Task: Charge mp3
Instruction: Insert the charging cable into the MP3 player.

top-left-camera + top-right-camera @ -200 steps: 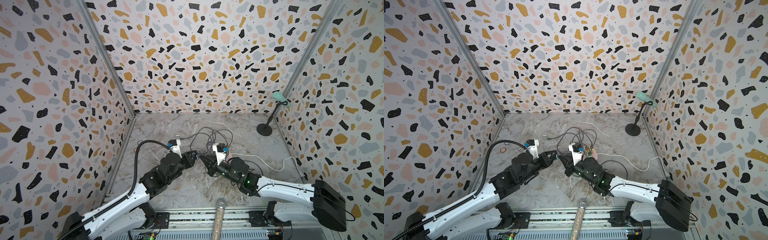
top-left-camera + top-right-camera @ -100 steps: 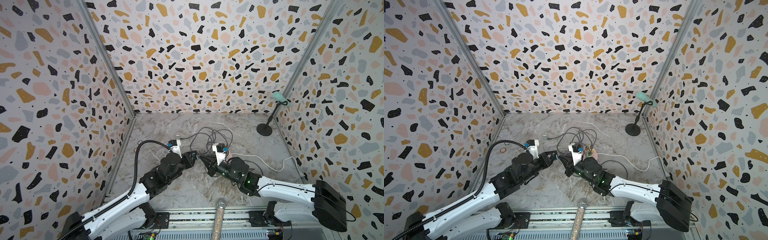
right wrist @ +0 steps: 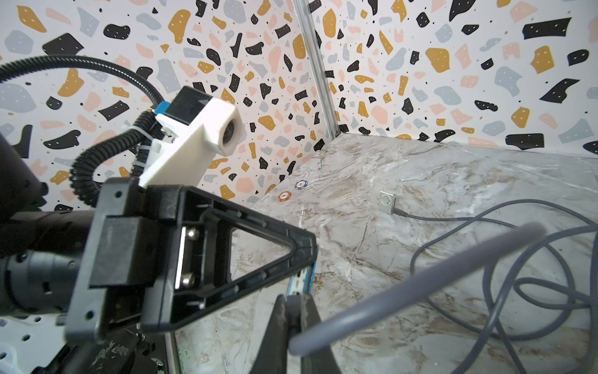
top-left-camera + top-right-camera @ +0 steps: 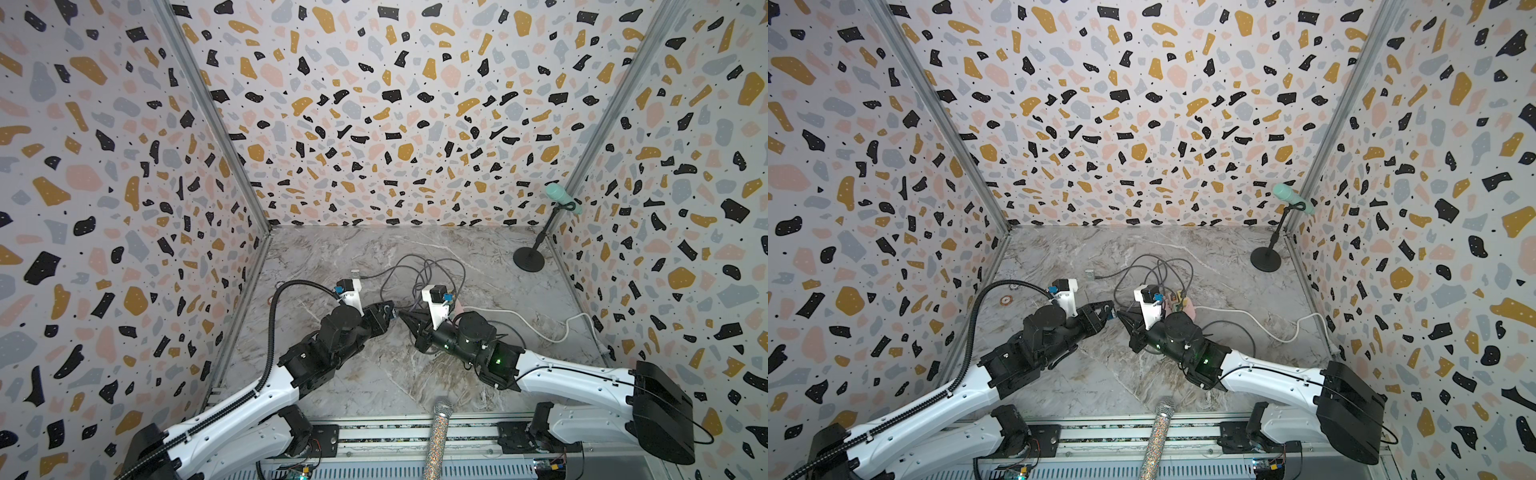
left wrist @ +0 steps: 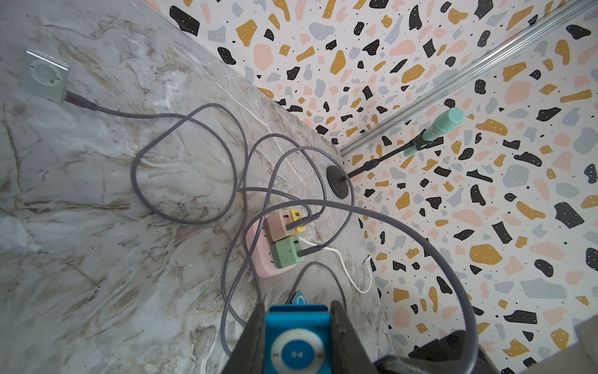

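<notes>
Left of centre above the marble table (image 4: 365, 249), the left gripper (image 4: 387, 311) clamps the blue mp3 player (image 5: 296, 346) by its sides, free end toward the right gripper (image 4: 403, 318). That gripper's fingers are pinched shut on a grey cable (image 3: 388, 291), and the tips of the two nearly meet. My worry is that the plug arrives tilted and scrapes past the port, or the tangled cable tugs it askew. Only the left wrist view shows the player's wheel face. Both wrist views show the pinched cable. The plug itself stays hidden everywhere.
</notes>
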{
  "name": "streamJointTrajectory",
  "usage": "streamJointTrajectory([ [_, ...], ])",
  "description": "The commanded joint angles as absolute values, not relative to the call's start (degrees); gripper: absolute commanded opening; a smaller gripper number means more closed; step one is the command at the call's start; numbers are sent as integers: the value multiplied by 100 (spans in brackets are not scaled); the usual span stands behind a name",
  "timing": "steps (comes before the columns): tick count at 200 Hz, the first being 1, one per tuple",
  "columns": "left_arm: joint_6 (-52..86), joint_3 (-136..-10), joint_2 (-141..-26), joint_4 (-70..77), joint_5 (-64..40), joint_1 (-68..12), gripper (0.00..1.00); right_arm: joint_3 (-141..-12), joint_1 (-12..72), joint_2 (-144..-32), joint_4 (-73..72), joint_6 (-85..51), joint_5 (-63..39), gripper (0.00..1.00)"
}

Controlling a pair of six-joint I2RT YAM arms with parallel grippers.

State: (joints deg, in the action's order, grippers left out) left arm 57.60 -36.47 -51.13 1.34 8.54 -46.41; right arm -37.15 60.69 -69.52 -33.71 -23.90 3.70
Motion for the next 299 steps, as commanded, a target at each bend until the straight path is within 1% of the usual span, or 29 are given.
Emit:
streamJointTrajectory([
  [1, 5689, -3929, -5054, 633, 826, -4680, 17, -3965, 6047, -7049, -2657, -2281, 539, 0],
  [26, 5660, -3946, -5074, 666, 755, -4676, 16, -4082, 6048, -7131, -2376, -2219, 578, 0],
  [104, 5487, -4086, -5123, 756, 440, -4676, 15, -4232, 6024, -7243, -2030, -2008, 222, 0],
  [168, 5578, -4022, -4994, 783, 589, -4680, 15, -3955, 5845, -6992, -2159, -2197, 27, 0],
  [212, 5657, -3990, -5085, 975, 571, -4676, 15, -3946, 5859, -7098, -2257, -2305, -291, 0],
  [299, 5728, -3943, -4998, 1016, 861, -4677, 15, -3953, 5915, -7084, -1886, -2344, -155, 0],
])
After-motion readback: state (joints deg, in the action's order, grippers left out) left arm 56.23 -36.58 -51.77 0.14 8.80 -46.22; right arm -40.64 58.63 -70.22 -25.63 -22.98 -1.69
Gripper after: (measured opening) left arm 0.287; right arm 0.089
